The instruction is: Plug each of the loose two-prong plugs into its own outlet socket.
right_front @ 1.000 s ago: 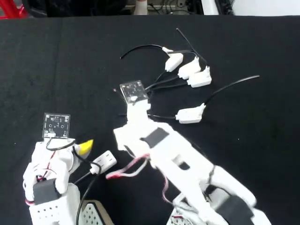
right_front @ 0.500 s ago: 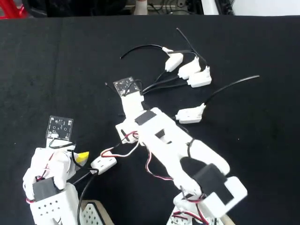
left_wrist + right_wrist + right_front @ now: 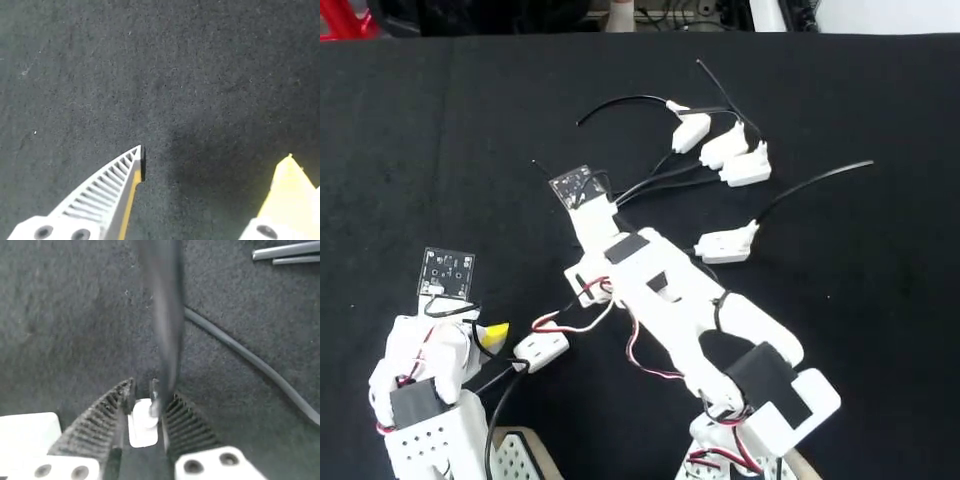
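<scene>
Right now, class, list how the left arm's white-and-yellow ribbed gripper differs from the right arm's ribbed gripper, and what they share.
The left gripper is open, fingers wide apart; the right gripper is shut. The left gripper holds nothing, only black cloth showing between its fingers; the right gripper clamps a small white plug with a black cord. Each shows a ribbed finger, above the same cloth.

White plastic two-prong plugs (image 3: 725, 245) with black cords (image 3: 620, 98) on a matte black table (image 3: 410, 130).
The right tool (image 3: 150, 390) has dark grey ribbed fingers (image 3: 100, 415) clamping a small white plug end (image 3: 144, 427). The left tool (image 3: 215, 155) pairs a white ribbed finger (image 3: 100, 195), amber-edged, with a plain yellow one. Red and white wires (image 3: 570, 322) trail beside the right tool's white arm (image 3: 690, 310).
</scene>
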Controlling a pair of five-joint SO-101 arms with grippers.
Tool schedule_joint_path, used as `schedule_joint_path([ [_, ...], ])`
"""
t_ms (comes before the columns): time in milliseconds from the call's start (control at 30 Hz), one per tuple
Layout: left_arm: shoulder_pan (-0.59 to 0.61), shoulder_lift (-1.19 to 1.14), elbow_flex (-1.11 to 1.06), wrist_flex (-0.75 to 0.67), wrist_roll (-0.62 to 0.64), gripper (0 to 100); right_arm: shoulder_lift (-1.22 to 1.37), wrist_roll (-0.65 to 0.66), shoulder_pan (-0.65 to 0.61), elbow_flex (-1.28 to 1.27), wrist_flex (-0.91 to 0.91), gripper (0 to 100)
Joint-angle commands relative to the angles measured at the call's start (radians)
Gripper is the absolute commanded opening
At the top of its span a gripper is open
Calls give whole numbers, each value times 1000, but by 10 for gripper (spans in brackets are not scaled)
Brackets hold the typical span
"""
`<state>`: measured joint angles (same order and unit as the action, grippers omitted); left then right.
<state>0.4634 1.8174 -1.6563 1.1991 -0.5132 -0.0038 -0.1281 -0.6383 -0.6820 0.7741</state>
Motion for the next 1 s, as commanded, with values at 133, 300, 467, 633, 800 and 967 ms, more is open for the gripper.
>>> schedule_joint_path([
  [133, 7, 5, 5, -18, -3, 396, -2, -14, -26, 81, 104, 69],
  [300, 7, 5, 5, -18, -2, 396, 2, -20, -44, 77, 114, 71],
  [467, 7, 5, 5, -18, -2, 396, -1, -21, -58, 81, 138, 60],
  [633, 7, 5, 5, -18, -2, 396, 1, -21, -58, 85, 127, 60],
  [800, 7, 5, 5, -18, -2, 396, 5, -17, -52, 87, 118, 58],
  [967, 8, 5, 5, -18, -2, 396, -2, -15, -52, 87, 118, 10],
])
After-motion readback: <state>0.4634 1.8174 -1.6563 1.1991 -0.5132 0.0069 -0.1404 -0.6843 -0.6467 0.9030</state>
